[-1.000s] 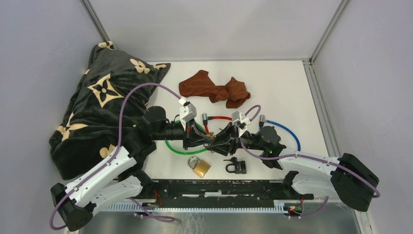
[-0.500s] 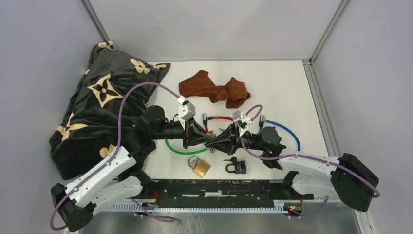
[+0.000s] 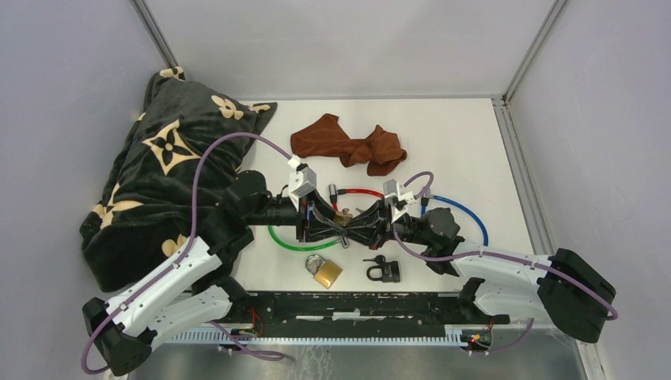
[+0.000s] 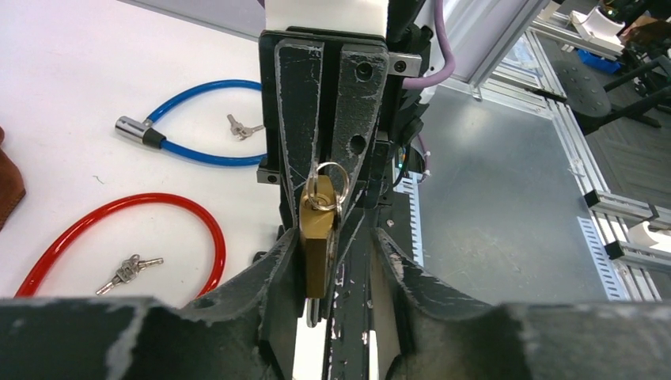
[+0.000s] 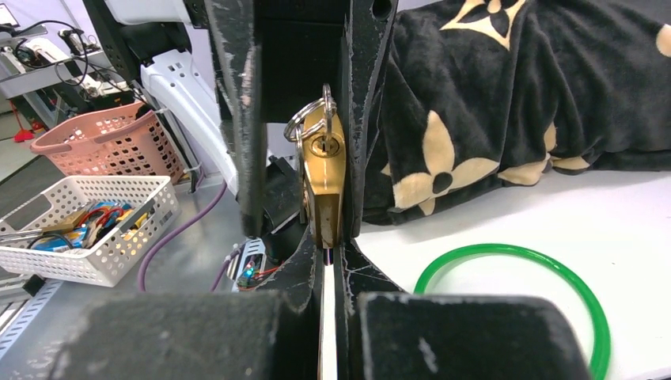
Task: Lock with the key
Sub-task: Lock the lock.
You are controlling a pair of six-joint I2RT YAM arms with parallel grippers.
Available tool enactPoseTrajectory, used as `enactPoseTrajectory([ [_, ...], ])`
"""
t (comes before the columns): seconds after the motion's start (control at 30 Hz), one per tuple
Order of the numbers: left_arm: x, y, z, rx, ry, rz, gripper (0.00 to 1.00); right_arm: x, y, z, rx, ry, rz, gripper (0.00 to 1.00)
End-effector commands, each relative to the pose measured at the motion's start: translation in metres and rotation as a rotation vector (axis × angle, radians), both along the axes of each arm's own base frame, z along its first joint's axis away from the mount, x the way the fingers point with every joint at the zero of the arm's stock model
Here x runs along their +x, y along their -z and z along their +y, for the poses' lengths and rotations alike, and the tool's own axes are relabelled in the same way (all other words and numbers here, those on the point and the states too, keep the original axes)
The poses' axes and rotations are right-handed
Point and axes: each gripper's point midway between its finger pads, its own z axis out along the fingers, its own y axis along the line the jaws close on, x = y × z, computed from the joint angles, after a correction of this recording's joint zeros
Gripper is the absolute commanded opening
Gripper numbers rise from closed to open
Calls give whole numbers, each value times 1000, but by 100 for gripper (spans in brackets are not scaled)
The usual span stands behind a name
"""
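A small brass padlock (image 3: 343,213) hangs in the air where my two grippers meet, above the middle of the table. It stands keyhole end up with a key ring (image 5: 311,120) at that end, and I cannot make out the key's blade. My right gripper (image 5: 327,247) is shut on the padlock's (image 5: 323,194) lower end. My left gripper (image 4: 332,237) has its jaws apart around the padlock (image 4: 316,237), which lies against one finger (image 4: 278,253) only. From above, the left gripper (image 3: 336,226) and right gripper (image 3: 356,225) overlap tip to tip.
On the table lie another brass padlock (image 3: 324,271), a black padlock (image 3: 384,271), green (image 3: 278,240), red (image 3: 360,191) and blue (image 3: 468,214) cable locks, loose keys (image 4: 126,269), and a brown cloth (image 3: 348,145). A black patterned blanket (image 3: 158,174) fills the left side.
The right gripper shut on the padlock and edged up. After that the left gripper's jaws came apart, letting go of the padlock, which stays in the air.
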Motion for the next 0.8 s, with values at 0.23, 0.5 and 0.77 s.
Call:
enactPoseTrajectory([
  [0.23,-9,-12,9,20,39,-51,55,-2,-60,-13,162,48,-177,0],
  [0.5,5,1,13,46,-31,-75,46,-5,-64,-9,155,15,-184,0],
  [0.77,4,-11,9,-11,-32,-56,25,-5,-62,-8,142,15,-178,0],
])
